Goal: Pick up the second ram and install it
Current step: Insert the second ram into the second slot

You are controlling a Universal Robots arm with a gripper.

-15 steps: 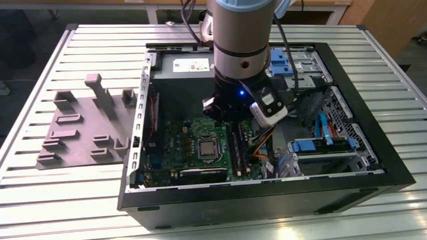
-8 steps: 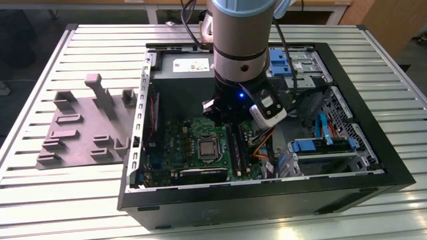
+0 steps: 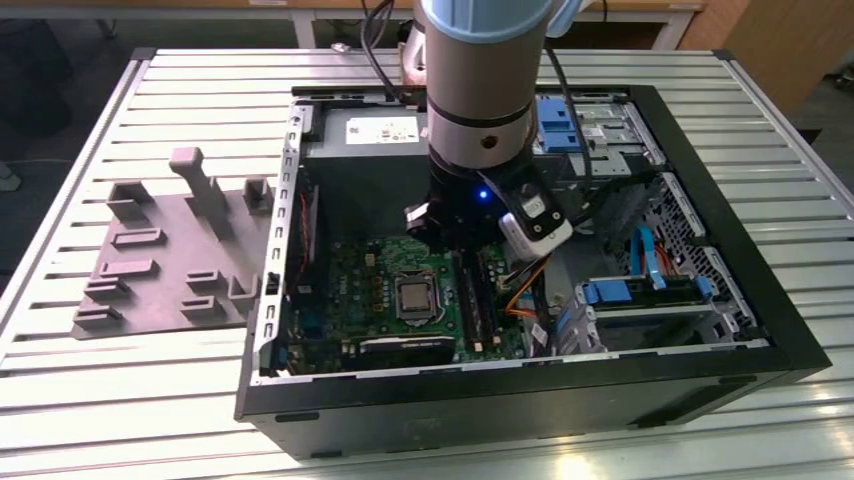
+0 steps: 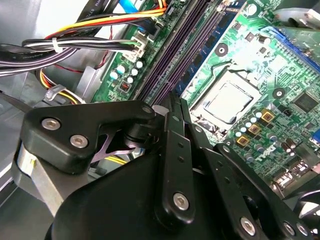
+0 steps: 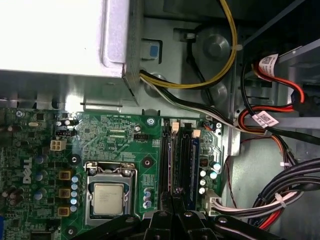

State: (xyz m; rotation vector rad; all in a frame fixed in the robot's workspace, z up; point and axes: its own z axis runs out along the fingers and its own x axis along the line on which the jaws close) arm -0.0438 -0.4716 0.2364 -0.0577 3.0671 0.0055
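One grey tray (image 3: 160,270) lies at the exterior view's left on the slatted table (image 3: 80,400), just beside the open case (image 3: 534,400). Inside the case we see the green board (image 3: 334,290), with its socket (image 3: 416,297) near the middle. Just right of the socket run the dark slots (image 5: 182,155). There the ram (image 3: 470,290) shows as a thin black strip lying along a slot, and we cannot tell whether it is fully seated. The arm (image 3: 481,100) stands over the end of that strip nearer the power supply (image 3: 367,160). In the second wrist view its gripper (image 4: 172,104) has its fingers (image 4: 177,150) drawn together to a narrow tip right above the slots. We cannot tell whether they pinch the ram or only meet over it. Further right, orange cables (image 3: 527,280) pass near the board's edge. Blue brackets (image 3: 621,292) sit toward the case's right wall.
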